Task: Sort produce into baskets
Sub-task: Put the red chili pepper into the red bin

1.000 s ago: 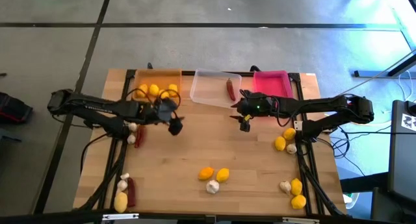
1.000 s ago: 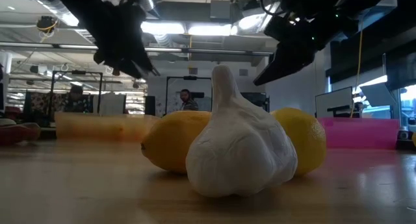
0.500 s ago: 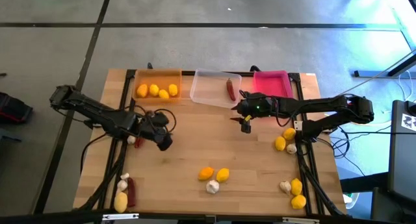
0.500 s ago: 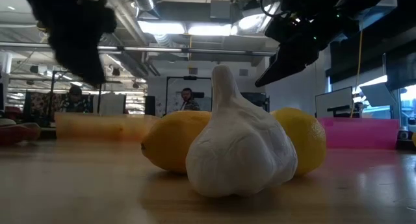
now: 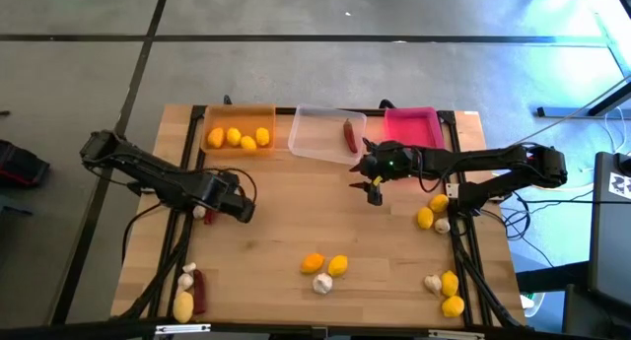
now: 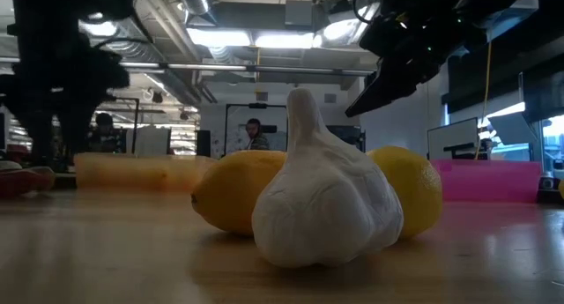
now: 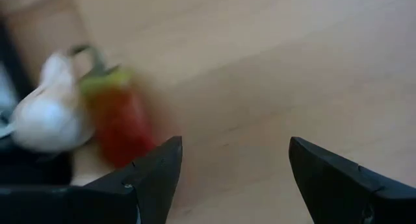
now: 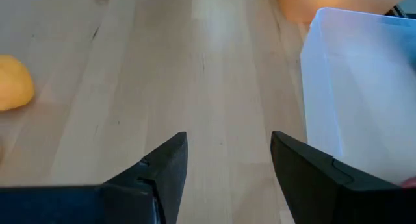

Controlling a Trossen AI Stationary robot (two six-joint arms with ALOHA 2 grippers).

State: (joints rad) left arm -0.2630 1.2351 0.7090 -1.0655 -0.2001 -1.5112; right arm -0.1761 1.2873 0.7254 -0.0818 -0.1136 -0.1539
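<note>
— White garlic bulb (image 6: 326, 194) sits nearest, two lemons (image 6: 233, 191) behind it. Why unsorted?

— Left gripper (image 7: 234, 178), fingers apart and empty, hangs by a red chili (image 7: 120, 123). Right gripper (image 8: 227, 162), also spread, waits beside the clear tray (image 5: 325, 135) holding one chili; lemons fill the orange tray (image 5: 237, 118).

You see a wooden table (image 5: 286, 222) standing on grey floor (image 5: 296, 74) crossed by dark seams. Ceiling light strips (image 6: 256, 40) illuminate the far room, where a person (image 6: 254, 135) stands.

Three baskets (image 5: 326, 133), eleven lemons (image 5: 338, 265), six garlic bulbs (image 5: 321, 283) — three chilies (image 5: 349, 136)
</note>
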